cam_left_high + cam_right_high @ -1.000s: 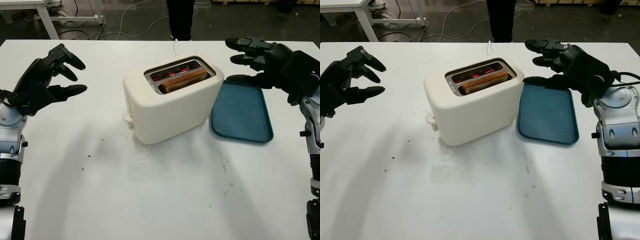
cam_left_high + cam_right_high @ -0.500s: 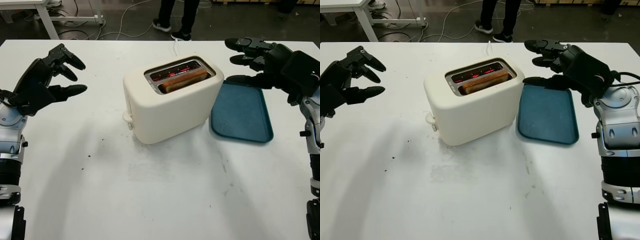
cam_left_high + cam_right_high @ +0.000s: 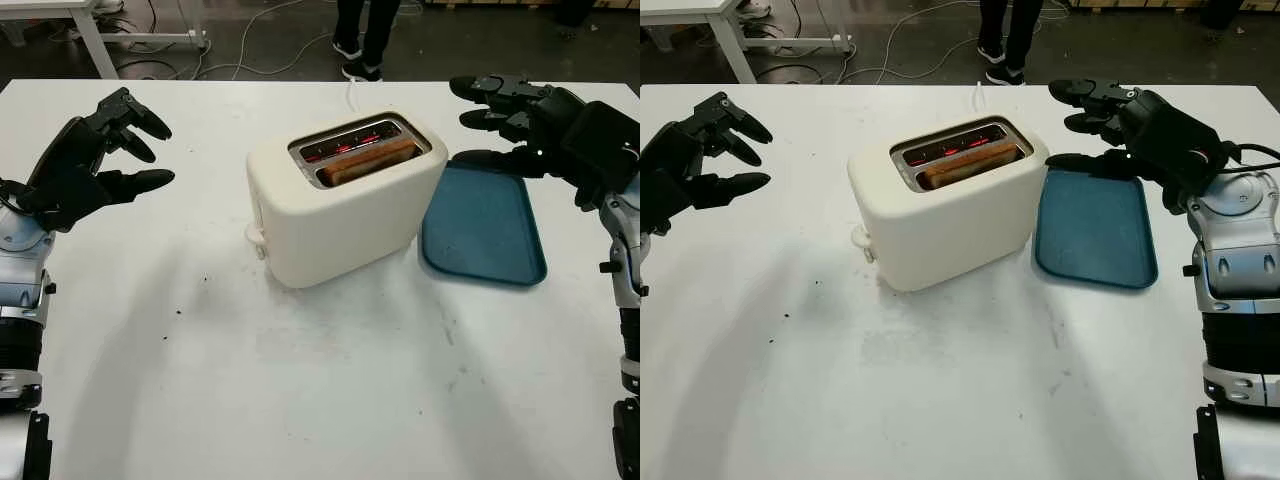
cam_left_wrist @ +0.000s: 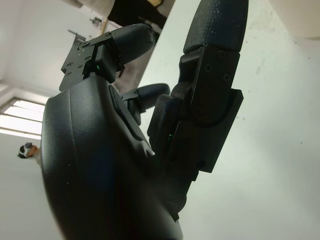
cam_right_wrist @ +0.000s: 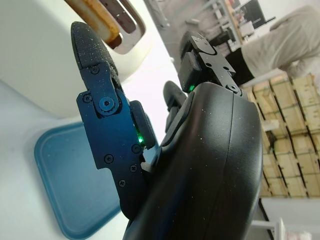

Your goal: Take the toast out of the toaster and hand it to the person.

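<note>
A cream toaster point(image 3: 340, 205) stands in the middle of the white table, its slots glowing red. One slice of browned toast point(image 3: 368, 160) sits in the nearer slot, its top edge poking out. My left hand point(image 3: 95, 160) hovers open above the table far to the toaster's left. My right hand point(image 3: 520, 125) hovers open to the toaster's right, above the far edge of a blue tray point(image 3: 483, 225). The right wrist view has the toast point(image 5: 95, 15), the toaster point(image 5: 40, 60) and the tray point(image 5: 75, 195). A person's legs point(image 3: 362, 35) stand beyond the table's far edge.
The toaster's white cord point(image 3: 352, 92) runs off the far table edge. Cables lie on the dark floor behind, beside another table's leg point(image 3: 90, 40). Crumbs dot the tabletop near the front left of the toaster.
The person's legs beyond the table have shifted stance. Both of my hands, the toaster and the toast have stayed in place.
</note>
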`<state>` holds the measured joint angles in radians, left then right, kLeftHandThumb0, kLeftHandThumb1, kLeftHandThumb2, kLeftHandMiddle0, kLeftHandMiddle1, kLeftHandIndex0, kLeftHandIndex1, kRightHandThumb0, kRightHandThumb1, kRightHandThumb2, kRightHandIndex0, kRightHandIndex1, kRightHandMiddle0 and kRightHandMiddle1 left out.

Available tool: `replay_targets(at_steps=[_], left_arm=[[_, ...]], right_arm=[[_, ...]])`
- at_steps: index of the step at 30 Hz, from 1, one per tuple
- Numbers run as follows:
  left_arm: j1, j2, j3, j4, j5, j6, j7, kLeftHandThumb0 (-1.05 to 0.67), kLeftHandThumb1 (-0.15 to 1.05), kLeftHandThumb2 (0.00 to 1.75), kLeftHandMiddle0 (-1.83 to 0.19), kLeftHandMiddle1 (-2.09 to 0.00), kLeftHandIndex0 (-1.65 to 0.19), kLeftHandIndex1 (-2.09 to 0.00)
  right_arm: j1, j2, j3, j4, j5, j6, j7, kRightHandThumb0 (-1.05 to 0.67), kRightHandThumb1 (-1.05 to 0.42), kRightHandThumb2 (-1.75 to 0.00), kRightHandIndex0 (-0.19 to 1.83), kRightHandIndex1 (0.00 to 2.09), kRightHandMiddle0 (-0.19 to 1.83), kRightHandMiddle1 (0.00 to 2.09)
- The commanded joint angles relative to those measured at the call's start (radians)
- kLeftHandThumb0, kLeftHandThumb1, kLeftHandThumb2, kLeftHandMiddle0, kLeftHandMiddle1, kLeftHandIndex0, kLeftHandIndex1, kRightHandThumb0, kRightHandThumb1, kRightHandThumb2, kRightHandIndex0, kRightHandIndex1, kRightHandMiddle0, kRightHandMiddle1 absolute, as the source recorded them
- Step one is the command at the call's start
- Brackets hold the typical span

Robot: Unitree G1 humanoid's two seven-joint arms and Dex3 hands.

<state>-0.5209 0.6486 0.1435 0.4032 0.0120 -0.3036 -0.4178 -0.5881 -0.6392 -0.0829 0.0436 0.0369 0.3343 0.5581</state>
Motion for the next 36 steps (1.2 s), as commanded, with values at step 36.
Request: replay_targets(at_steps=[36], left_arm=[[-0.002, -0.003, 0.005, -0.002, 0.002, -0.017, 0.007, -1.05, 0.92, 0.24, -0.11, -1.64, -0.08, -1.55]], right_arm=[[-0.013, 0.006, -0.009, -0.01, 0.023, 0.016, 0.004, -0.65, -0.79, 0.0, 0.0, 0.56, 0.29, 0.01]])
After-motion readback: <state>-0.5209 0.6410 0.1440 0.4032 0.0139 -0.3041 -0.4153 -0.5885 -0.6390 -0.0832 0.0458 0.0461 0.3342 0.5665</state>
